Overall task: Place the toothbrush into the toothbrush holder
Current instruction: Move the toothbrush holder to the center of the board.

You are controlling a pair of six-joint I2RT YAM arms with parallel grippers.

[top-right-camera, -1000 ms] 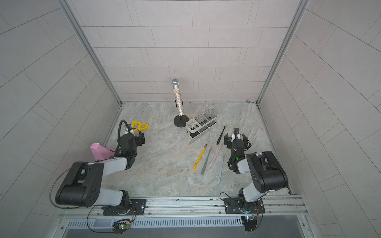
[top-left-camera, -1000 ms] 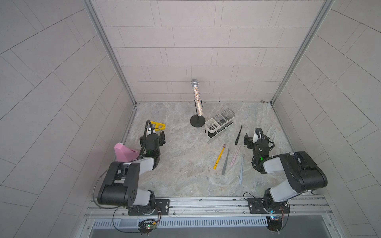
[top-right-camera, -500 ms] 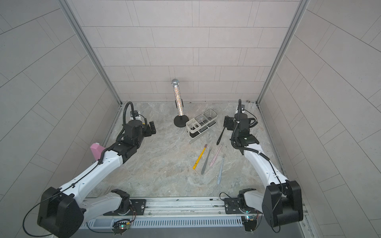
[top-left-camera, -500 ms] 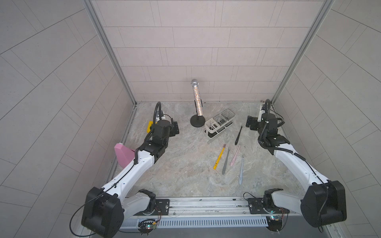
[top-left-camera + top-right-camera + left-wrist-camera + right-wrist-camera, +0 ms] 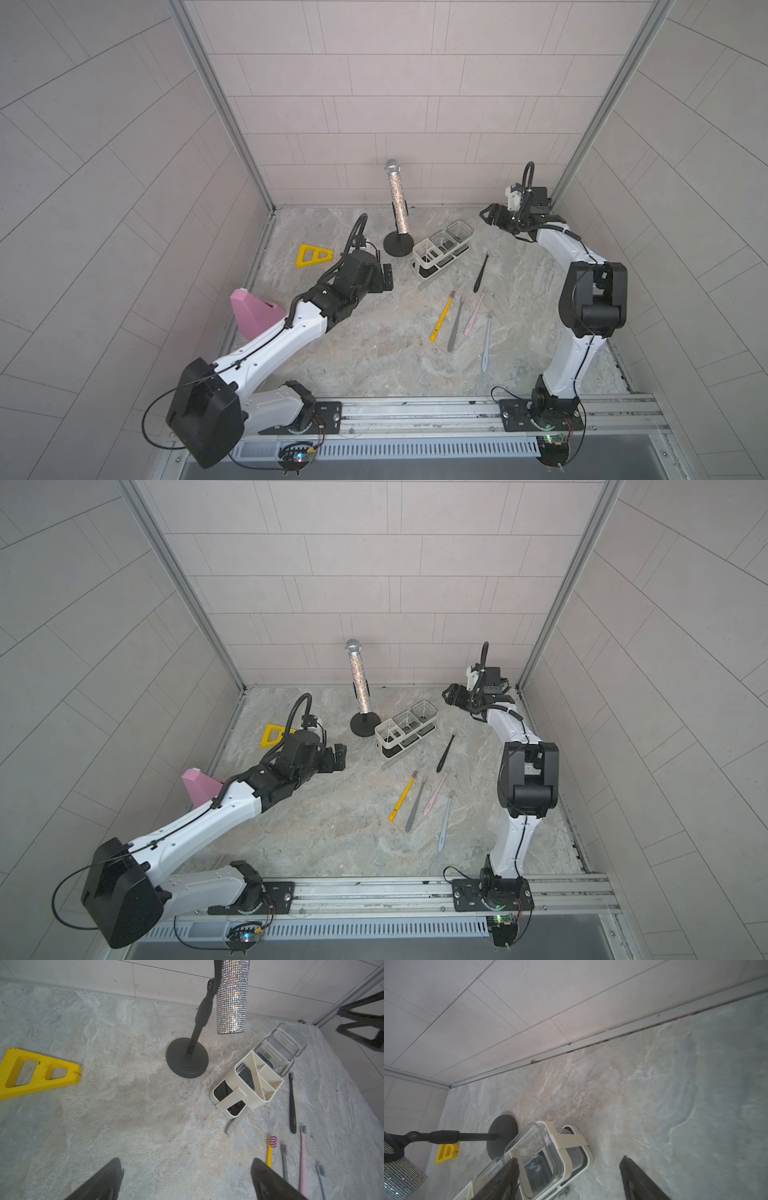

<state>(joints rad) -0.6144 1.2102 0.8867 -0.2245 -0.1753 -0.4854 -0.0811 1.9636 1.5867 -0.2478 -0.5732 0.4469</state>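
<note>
The toothbrush holder (image 5: 417, 250), a white rack with two clear cups, stands at the back centre of the stone floor in both top views (image 5: 380, 733). Several toothbrushes lie loose in front of it: yellow (image 5: 442, 318), dark grey (image 5: 455, 328), pink (image 5: 473, 314), pale blue (image 5: 486, 341) and black (image 5: 481, 272). My left gripper (image 5: 387, 279) hovers open to the holder's left, and the holder (image 5: 239, 1078) and yellow toothbrush (image 5: 270, 1150) show ahead of it (image 5: 185, 1164). My right gripper (image 5: 489, 214) is open just beyond the holder's clear-cup end (image 5: 560, 1140), nothing between its fingers (image 5: 569, 1161).
A glittery microphone (image 5: 397, 199) on a black round stand (image 5: 398, 246) rises just left of the holder. A yellow triangular frame (image 5: 313, 257) lies at the back left, and a pink block (image 5: 253, 318) leans by the left wall. A grey handle end (image 5: 230, 1128) pokes out at the holder's base.
Both arms have unfolded from their rest poses near the front rail and reached toward the back. The left gripper has come nearer the holder; the right one has moved farther back, toward the back right corner.
</note>
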